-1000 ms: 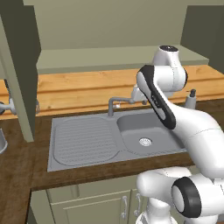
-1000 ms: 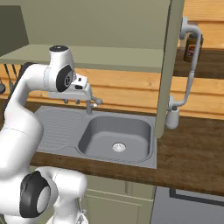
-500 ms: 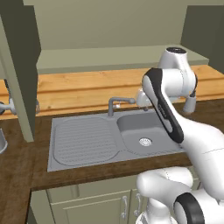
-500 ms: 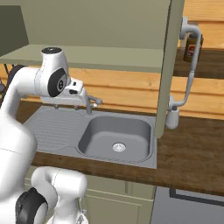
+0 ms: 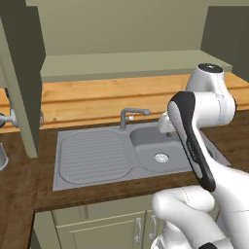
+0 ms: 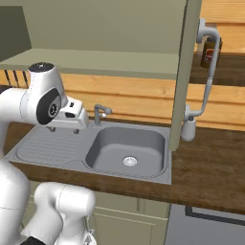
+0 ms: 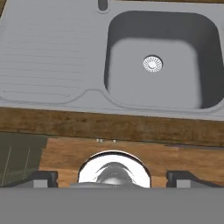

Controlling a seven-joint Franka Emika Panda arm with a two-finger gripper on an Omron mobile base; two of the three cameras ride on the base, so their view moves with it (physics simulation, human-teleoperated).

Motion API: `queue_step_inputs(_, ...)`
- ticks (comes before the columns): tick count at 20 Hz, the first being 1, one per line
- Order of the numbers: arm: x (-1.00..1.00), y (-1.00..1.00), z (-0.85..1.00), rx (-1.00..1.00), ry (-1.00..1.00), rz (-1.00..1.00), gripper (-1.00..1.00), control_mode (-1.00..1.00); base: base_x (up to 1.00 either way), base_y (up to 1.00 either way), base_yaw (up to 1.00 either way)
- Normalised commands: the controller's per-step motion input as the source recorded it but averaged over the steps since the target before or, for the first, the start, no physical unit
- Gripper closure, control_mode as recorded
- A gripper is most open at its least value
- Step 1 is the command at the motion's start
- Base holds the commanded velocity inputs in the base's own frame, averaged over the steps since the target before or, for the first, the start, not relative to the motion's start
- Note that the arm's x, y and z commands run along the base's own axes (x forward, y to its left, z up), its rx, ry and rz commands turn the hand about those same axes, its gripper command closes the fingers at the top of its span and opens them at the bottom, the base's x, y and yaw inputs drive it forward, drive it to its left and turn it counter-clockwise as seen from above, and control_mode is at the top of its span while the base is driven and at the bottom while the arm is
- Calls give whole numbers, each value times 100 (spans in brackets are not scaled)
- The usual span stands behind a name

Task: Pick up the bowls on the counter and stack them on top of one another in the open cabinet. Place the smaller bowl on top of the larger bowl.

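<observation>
Fingers [image 7: 43, 178] spread wide; counter [image 7: 109, 127] dark-brown wood-grain.

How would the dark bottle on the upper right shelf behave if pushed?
The dark bottle stands upright and looks taller than wide, so a high push would probably tip it rather than slide it. It looks rigid, not squashy. The grey curved pipe crosses in front, so it may knock against that.

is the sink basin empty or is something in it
Empty. The sink basin shows bare grey steel with only its drain at the bottom, as both base views show too.
</observation>
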Motion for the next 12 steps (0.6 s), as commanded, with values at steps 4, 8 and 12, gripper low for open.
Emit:
queue_step_inputs(4, -57, 0, 0, 0, -5, -4, -100, -100, 0, 0, 0)
queue_step_inputs(8, -49, -1, 0, 0, -2, -3, -100, -100, 0, 0, 0)
queue_step_inputs(12, -24, -6, 0, 0, -1, 0, -100, 100, -70, -22, -2)
